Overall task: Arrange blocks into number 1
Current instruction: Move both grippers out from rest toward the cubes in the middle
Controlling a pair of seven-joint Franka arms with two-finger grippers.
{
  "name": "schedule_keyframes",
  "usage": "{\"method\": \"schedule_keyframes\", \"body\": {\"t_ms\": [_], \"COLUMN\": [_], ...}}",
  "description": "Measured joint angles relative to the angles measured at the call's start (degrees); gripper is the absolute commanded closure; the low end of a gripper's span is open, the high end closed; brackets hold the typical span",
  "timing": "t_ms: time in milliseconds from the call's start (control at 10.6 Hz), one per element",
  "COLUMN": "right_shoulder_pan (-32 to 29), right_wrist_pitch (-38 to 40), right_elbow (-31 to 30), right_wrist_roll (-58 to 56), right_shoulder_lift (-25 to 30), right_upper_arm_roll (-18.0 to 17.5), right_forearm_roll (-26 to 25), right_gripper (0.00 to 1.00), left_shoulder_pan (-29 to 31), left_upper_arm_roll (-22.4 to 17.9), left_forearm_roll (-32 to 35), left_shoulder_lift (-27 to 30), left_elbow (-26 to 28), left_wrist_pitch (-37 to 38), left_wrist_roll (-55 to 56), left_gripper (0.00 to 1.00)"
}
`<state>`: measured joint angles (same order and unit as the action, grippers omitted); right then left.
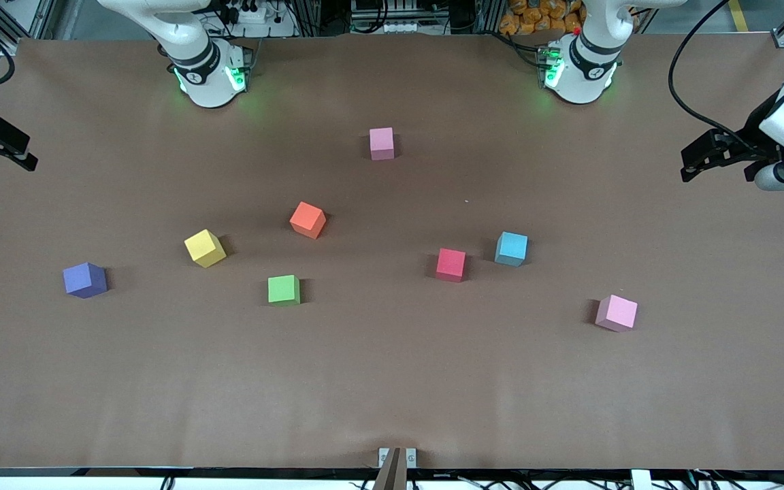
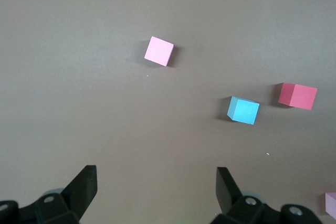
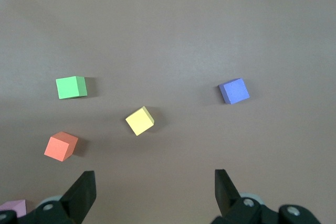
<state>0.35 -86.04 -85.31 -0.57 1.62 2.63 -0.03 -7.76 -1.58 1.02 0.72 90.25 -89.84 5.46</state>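
Note:
Several blocks lie apart on the brown table. One pink block sits closest to the robots' bases. The orange block and green block lie toward the right arm's end. The red block, light blue block and a second pink block lie toward the left arm's end. My left gripper hangs open and empty over its end of the table, with the pink, light blue and red blocks in its view. My right gripper hangs open and empty over its own end, where green and orange show.
A yellow cube and a purple cube lie toward the right arm's end, the purple one nearer the table's end. Both arm bases stand along the table's edge by the robots.

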Motion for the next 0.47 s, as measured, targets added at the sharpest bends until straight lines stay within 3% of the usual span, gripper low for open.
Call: {"method": "schedule_keyframes", "body": {"t_ms": [471], "right_shoulder_pan": [1.0], "right_wrist_pitch": [1.3], "right_elbow": [-0.5], "right_wrist_roll": [0.0], "right_shoulder_lift": [-0.6], "right_upper_arm_roll": [-0.1], "right_forearm_roll": [0.0], "right_gripper": [0.0], "left_shoulder_pan": [0.1], "left_upper_arm_roll": [0.2], "left_forearm_roll": [0.0], "left_shoulder_lift": [-0.7], "left_elbow": [0.0], "left_wrist_pitch": [0.2], "left_wrist_roll": [0.0], "left_gripper": [0.0]}}
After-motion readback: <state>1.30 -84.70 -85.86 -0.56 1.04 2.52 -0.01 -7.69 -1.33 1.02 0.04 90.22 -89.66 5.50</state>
